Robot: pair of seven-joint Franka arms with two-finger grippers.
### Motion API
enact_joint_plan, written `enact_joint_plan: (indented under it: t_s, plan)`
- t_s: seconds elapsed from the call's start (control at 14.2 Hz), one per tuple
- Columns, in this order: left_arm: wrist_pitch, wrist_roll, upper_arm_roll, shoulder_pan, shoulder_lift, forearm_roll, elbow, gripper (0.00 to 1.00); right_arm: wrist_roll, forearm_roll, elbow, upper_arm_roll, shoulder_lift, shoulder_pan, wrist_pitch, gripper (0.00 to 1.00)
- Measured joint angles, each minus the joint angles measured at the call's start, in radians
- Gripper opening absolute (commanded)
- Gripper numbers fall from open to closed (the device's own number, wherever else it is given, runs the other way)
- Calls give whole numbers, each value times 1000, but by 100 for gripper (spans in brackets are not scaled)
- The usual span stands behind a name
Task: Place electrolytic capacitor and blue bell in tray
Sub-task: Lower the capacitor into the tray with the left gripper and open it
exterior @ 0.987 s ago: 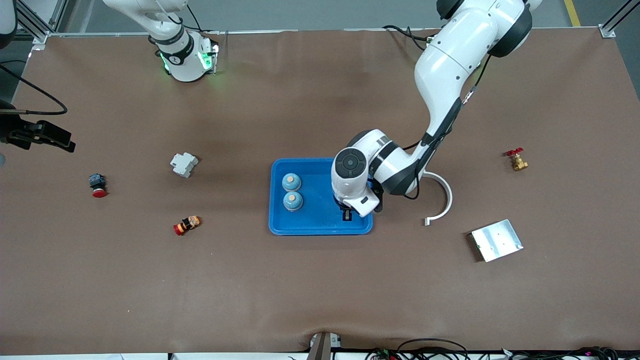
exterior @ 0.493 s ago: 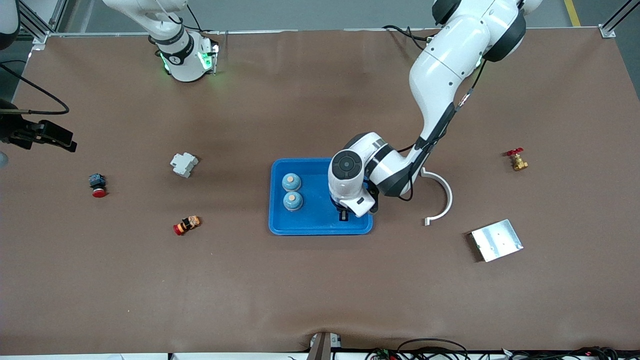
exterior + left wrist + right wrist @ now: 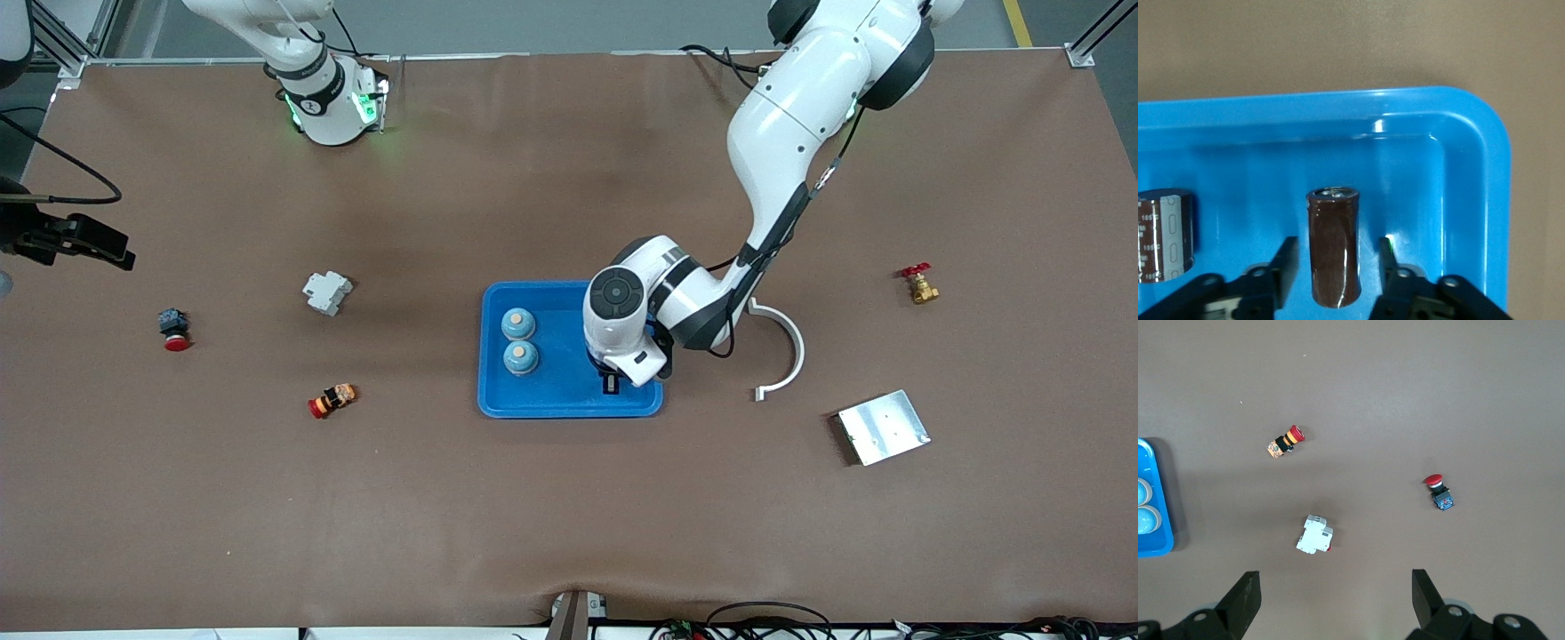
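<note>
I see my left gripper (image 3: 1335, 270) with fingers parted around the capacitor lying (image 3: 1333, 245) in the tray (image 3: 1471, 133), releasing it; right gripper (image 3: 1331, 600) waits, spread wide

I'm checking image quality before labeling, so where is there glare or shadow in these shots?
Left wrist view: bright glare on the tray rim and on the capacitor lying between the left gripper fingers. Front view: soft shadows beside the tray, green glow at the right arm's base. Right wrist view: even light, faint shadows.
</note>
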Motion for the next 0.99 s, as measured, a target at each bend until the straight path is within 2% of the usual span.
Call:
enact_joint_plan:
  t_s: [0.35, 0.63, 0.99]
  plan:
    - [-36, 6, 0, 1, -20, 1, 24, 100, 0, 0, 0, -2, 0, 0, -1, 100]
    - [-115, 142, 0, 3, -78, 2, 32, 100, 0, 0, -1, -1, 0, 0, -1, 100]
    - [-127, 247, -1, 14, -122, 2, 33, 100, 0, 0, -1, 0, 0, 0, 0, 100]
